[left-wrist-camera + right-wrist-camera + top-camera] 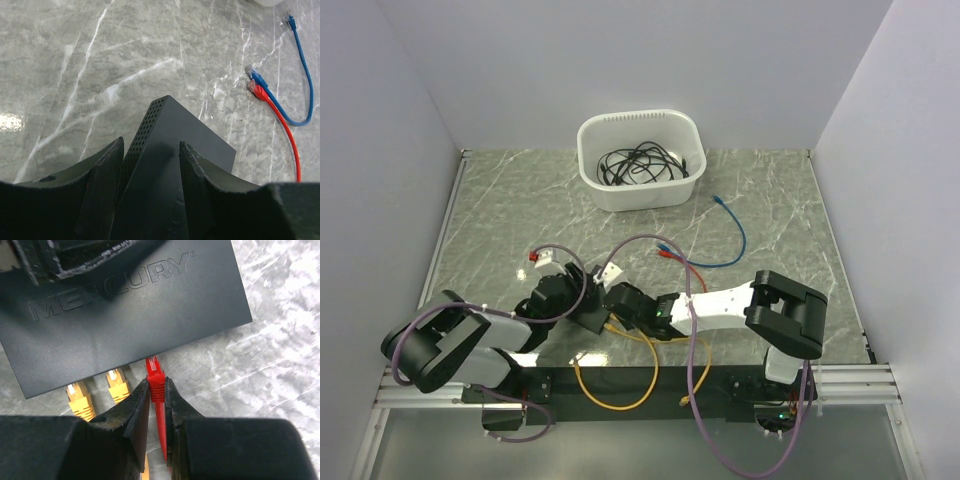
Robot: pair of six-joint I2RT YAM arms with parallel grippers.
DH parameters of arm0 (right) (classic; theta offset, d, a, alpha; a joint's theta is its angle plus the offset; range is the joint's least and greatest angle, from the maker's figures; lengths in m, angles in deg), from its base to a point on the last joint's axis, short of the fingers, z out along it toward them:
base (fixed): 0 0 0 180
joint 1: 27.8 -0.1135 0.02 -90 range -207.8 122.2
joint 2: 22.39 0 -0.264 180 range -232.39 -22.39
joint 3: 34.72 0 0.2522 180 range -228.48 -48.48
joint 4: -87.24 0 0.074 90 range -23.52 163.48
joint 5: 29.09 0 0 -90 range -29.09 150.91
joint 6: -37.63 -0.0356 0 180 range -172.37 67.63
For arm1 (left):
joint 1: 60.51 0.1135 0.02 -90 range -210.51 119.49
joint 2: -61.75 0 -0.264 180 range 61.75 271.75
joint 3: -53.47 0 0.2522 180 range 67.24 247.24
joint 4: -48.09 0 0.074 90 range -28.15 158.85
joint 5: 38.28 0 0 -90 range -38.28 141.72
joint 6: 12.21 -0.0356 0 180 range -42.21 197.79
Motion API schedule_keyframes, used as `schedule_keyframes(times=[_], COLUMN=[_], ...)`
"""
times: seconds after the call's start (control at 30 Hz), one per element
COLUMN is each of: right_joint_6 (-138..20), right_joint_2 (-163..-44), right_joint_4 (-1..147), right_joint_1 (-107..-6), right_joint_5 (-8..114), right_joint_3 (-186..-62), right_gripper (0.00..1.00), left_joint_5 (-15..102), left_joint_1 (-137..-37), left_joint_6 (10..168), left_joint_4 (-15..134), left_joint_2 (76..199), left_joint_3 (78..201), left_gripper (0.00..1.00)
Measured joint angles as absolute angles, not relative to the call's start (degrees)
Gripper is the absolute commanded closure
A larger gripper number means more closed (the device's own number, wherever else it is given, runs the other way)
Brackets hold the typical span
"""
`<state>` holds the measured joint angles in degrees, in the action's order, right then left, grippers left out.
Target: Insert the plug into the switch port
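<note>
Overhead first: find the left gripper (562, 296) and the right gripper (620, 299) meeting low on the marble table (520, 200), with the black switch (591, 318) between them. Ignore the white tub (642, 195) at the back and the loose blue cable (732, 235).

Next, through the left wrist: see both fingers (102, 185) spread about halfway and pressed to the switch's two flanks, gripping the body. Hold it firm and level, so as to give the push something to bear against.

Lastly, through the right wrist: see narrow jaws pinching the red plug (156, 385) just behind its head, with its tip at the switch's long edge beside two yellow plugs (117, 385) already seated there. Cannot see the switch port itself, hidden under that edge, nor tell whether the red plug is fully home. Line up with the yellow neighbours, then push straight along the plug's own axis without twisting or prying sideways. Ease off rather than force if resistance seems off-centre.
</note>
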<state>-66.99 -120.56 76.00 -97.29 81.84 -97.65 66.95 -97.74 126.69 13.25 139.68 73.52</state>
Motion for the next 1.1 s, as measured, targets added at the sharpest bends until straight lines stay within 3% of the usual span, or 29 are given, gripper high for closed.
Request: schedule_keyframes(times=[0.6, 1.1], right_joint_6=[-55.8, -56.1], right_joint_2=[-120.1, -116.4], right_joint_4=[88.1, 89.6], right_joint_1=[-94.7, -93.0], right_joint_5=[77.0, 63.7], right_joint_3=[-92.5, -89.6], right_gripper=[1.00, 1.00], left_joint_5=[73.7, 72.8], left_joint_1=[-100.9, -101.8], left_joint_6=[123.2, 119.4], left_joint_4=[10.8, 10.4], left_joint_2=[143.1, 143.3], left_joint_3=[74.7, 74.9], left_gripper=[0.48, 0.48])
